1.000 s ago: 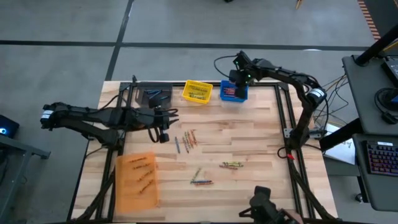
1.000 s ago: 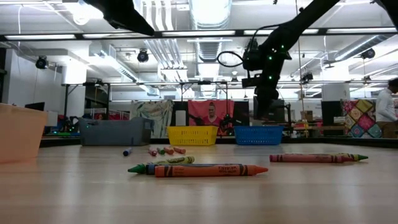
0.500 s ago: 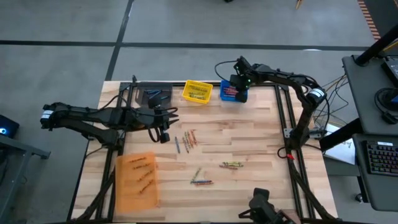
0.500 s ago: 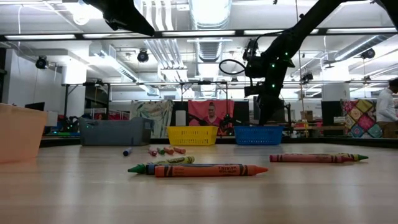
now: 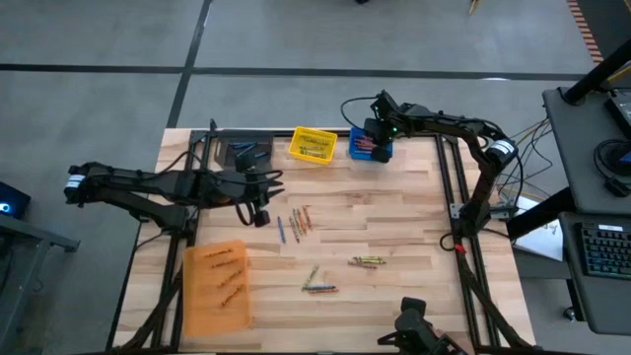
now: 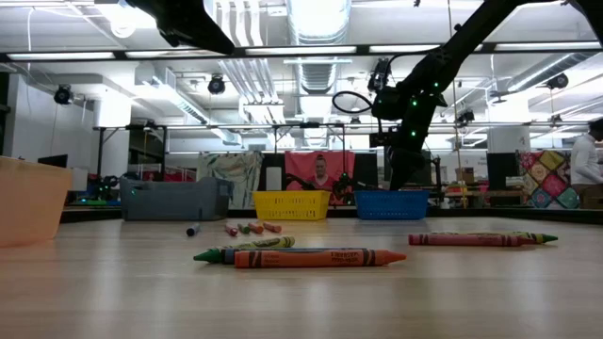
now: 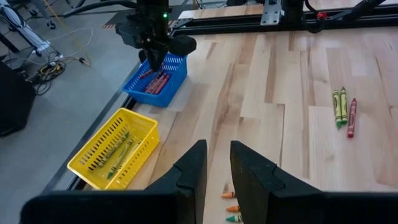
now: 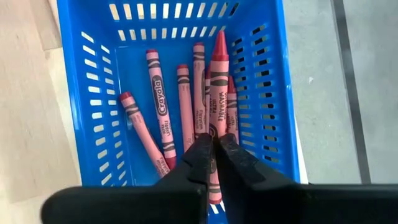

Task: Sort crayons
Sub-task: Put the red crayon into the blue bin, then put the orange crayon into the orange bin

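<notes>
A workshop with ceiling lights lies beyond the wooden table (image 5: 394,232), where loose crayons (image 5: 296,224) lie mid-table and more fill the orange tray (image 5: 217,286), yellow bin (image 5: 313,145) and blue bin (image 8: 93,93). The right claw (image 8: 212,146) hangs inside the blue bin, pinched tight on a red crayon (image 8: 218,81). The left claw (image 7: 216,165) hovers near the mid-table crayons, slightly parted, empty.

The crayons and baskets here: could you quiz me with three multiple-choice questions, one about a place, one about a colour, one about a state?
1. Where is the right gripper?
A. over the blue basket
B. over the yellow basket
C. over the orange bin

2. What colour are the crayons in the blue basket?
A. green
B. red
C. blue

3. How is the right gripper?
A. wide open
B. shut on a red crayon
C. out of sight

Answers: 1 A, the wrist view looks into blue mesh; 2 B, all look red; 3 B, the fingers pinch its end.
</notes>
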Controlling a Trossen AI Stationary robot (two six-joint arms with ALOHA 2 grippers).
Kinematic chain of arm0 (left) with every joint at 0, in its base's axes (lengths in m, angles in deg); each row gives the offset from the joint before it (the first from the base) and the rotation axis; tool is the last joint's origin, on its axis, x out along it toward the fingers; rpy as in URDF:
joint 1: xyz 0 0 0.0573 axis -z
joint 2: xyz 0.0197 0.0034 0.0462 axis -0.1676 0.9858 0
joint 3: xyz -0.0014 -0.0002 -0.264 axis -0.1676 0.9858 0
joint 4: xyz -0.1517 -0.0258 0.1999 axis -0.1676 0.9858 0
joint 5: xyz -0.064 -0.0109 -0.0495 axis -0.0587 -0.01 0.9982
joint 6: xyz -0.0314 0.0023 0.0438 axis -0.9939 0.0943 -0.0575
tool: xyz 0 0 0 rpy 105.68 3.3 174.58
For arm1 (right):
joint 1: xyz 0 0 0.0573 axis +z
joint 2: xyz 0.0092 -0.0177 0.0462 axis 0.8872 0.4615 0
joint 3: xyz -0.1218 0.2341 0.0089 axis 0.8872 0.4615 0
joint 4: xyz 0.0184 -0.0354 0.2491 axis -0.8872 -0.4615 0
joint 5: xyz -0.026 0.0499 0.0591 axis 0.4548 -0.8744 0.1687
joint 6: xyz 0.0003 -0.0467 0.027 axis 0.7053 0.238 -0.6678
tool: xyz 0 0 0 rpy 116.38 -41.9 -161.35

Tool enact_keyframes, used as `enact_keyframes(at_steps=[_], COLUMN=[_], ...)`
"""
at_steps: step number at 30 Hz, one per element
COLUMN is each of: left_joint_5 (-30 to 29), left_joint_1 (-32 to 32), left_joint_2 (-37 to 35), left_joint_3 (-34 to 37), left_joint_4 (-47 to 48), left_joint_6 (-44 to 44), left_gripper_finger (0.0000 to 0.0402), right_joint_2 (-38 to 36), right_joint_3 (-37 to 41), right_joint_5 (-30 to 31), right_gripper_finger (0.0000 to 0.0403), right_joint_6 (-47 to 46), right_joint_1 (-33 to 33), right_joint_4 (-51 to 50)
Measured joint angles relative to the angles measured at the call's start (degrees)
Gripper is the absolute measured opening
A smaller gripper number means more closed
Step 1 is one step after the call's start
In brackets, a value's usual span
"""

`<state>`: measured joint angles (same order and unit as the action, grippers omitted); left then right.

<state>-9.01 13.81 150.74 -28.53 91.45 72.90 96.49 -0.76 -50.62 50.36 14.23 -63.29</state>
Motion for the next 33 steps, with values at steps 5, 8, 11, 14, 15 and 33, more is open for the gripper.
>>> enact_keyframes(at_steps=[5, 8, 11, 14, 15, 33], left_joint_5=[0.0, 0.0, 0.0, 0.0, 0.0, 0.5], left_joint_1=[0.0, 0.0, 0.0, 0.0, 0.0, 0.0], left_joint_2=[1.0, 1.5, 1.8, 1.8, 1.8, 1.9], left_joint_3=[0.0, 0.0, 0.0, 0.0, 0.0, 0.0], left_joint_4=[0.0, 0.0, 0.0, 0.0, 0.0, -0.1], left_joint_6=[-0.5, -0.5, -0.5, -0.5, -0.5, -0.4], left_gripper_finger=[0.0054, 0.0054, 0.0054, 0.0054, 0.0054, 0.0054], right_joint_2=[0.0, 0.0, 0.0, -0.2, -0.3, -14.7], right_joint_3=[0.0, 0.0, 0.0, -0.2, -0.5, -7.0], right_joint_5=[0.0, 0.0, 0.0, 0.2, 0.2, -0.3], right_gripper_finger=[0.0048, 0.0075, 0.0095, 0.0104, 0.0104, 0.0068], right_joint_6=[-1.5, -2.6, -2.6, -2.7, -3.5, -26.0], right_joint_1=[0.0, 0.0, 0.0, 0.0, 0.0, 9.1], right_joint_4=[0.2, 0.2, 0.2, -0.2, -0.9, -20.0])
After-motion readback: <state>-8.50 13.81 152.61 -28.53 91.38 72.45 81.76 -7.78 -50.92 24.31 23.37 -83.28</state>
